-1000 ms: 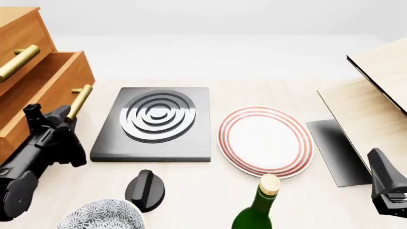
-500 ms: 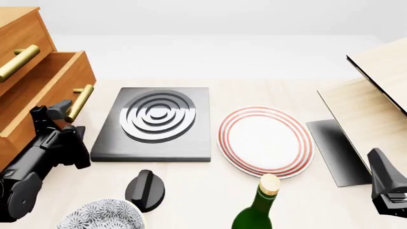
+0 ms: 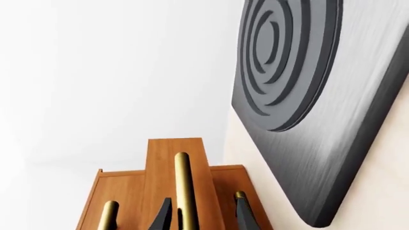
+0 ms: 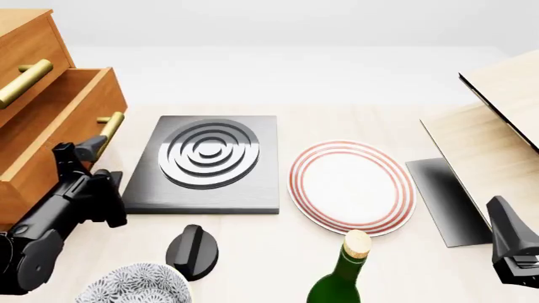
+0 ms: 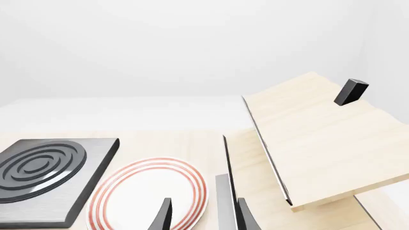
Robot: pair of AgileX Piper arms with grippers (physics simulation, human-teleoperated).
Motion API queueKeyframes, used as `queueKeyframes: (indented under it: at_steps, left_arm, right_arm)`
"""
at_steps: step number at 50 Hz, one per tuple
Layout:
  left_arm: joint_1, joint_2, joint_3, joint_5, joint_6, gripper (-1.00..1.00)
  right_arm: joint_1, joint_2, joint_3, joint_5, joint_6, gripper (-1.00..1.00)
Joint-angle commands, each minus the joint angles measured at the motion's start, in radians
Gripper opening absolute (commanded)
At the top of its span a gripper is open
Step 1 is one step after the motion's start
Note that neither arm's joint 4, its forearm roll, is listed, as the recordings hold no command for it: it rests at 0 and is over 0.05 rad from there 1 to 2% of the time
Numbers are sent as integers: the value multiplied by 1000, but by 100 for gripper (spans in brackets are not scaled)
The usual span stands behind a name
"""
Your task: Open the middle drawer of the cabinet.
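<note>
Cabinet (image 4: 29, 38) at frame's upper left; middle drawer (image 4: 52, 129) stands pulled out, interior visible. Left gripper (image 4: 84, 150) at its brass handle (image 4: 105, 134): fingers (image 3: 161, 215) slightly apart, straddling the bar, contact uncertain. Hob (image 4: 204, 161) and plate (image 4: 352, 186) centre. Right gripper (image 5: 201, 215) lower right, fingers parted, empty.

hob (image 4: 204, 159), striped plate (image 4: 351, 186), green bottle (image 4: 341, 278), patterned bowl (image 4: 135, 284)

front: high, forward-down | wrists: low, close | shared: hob (image 4: 206, 161)
</note>
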Motion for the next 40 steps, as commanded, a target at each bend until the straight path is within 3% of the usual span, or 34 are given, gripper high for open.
queueKeyframes:
  at_steps: [1,17,40]
  left_arm:
    - [-25,-27,-2,19,-10,100]
    - [-100,-107,-13,94,-29,100]
    - [-203,-355,-66,381,-166,100]
  right_arm:
    - [1,-7,1,2,-5,100]
    - [2,-7,1,2,-4,100]
    - [2,-7,1,2,-5,100]
